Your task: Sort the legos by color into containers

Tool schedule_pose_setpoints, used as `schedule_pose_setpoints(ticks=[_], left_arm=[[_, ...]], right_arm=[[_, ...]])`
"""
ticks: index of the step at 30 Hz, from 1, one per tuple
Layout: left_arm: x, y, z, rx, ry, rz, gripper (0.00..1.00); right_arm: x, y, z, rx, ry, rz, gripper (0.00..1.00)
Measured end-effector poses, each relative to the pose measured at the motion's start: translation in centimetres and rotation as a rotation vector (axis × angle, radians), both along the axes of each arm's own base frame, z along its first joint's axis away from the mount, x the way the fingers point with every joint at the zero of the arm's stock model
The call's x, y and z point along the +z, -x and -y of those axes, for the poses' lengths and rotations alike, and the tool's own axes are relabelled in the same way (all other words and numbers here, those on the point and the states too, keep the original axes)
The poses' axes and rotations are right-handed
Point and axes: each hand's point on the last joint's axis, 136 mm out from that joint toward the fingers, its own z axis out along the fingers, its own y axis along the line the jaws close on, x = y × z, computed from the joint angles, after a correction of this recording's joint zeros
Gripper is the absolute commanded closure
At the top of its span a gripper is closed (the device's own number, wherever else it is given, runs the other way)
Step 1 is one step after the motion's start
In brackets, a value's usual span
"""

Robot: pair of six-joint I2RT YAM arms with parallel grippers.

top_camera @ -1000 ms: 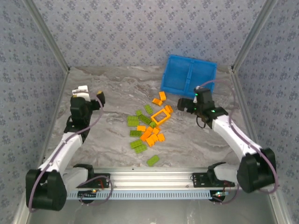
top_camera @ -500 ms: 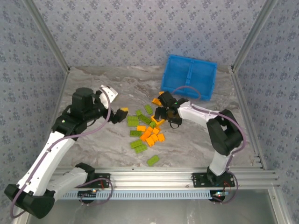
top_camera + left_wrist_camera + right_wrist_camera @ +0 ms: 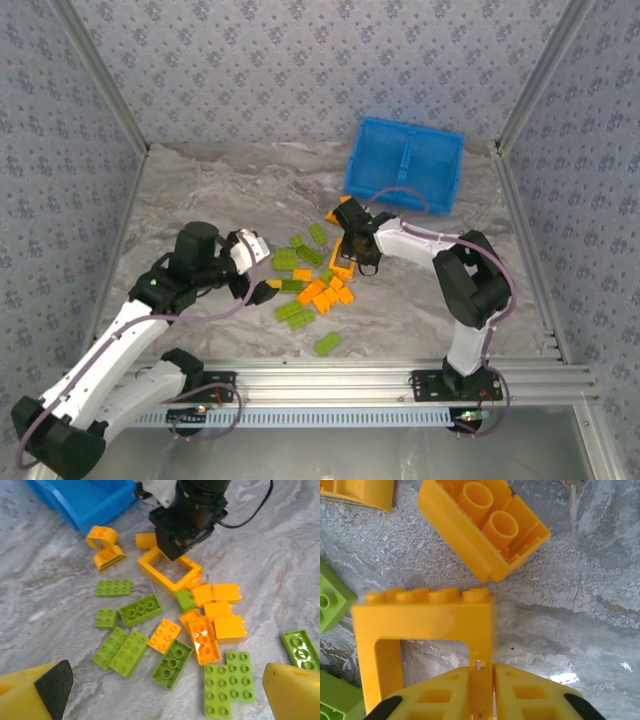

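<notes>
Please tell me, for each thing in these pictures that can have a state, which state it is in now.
Left gripper: open, holding nothing.
Right gripper: shut on the orange frame.
Orange frame: clamped at one side bar.
Blue tray: both compartments empty.
Orange brick beside the frame: upside down, hollow side up.
Green bricks: loose on the table, some studs up, some upside down.

I'm looking into a robot test cell here, lab-style, no home about it. Down at 6 o'clock an aluminium rail (image 3: 330,385) carries the bolted arm bases (image 3: 185,365). Grey patterned panels (image 3: 300,70) close off 9, 12 and 3 o'clock, held by bare metal posts (image 3: 100,80) at the corners. The counter (image 3: 230,190) is a marble-look sheet boxed in between them.
</notes>
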Motion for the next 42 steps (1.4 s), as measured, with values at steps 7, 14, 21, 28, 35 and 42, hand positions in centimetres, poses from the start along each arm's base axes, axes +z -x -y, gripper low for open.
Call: schedule_pose_setpoints(ticks=[7, 14, 21, 28, 35, 42], left_arm=[[0.8, -0.5, -0.4, 0.024, 0.003, 0.070, 0.01], [0.9, -0.7, -0.5, 0.030, 0.001, 0.084, 0.01], [1.0, -0.5, -0.2, 0.014, 0.011, 0.080, 0.01], [1.1, -0.4, -0.1, 0.004, 0.018, 0.076, 0.01], [2.1, 0.4, 0.3, -0.023, 0.066, 0.088, 0.01], [3.0, 0.7, 0.5, -0.037, 0.099, 0.107, 0.01]], right_arm=[[0.2, 0.2, 0.5, -0.009, -0.014, 0.017, 0.92], [1.4, 1.7, 2.1, 0.007, 0.010, 0.042, 0.92], [9.1, 1.1, 3.3, 0.047, -0.006, 0.230, 0.95], [18.1, -4.9, 9.5, -0.013, 0.173, 0.468, 0.95], [19.0, -13.0, 20.2, -0.221, 0.310, 0.463, 0.96], [12.3, -19.0, 24.3, -0.275, 0.281, 0.316, 0.97]])
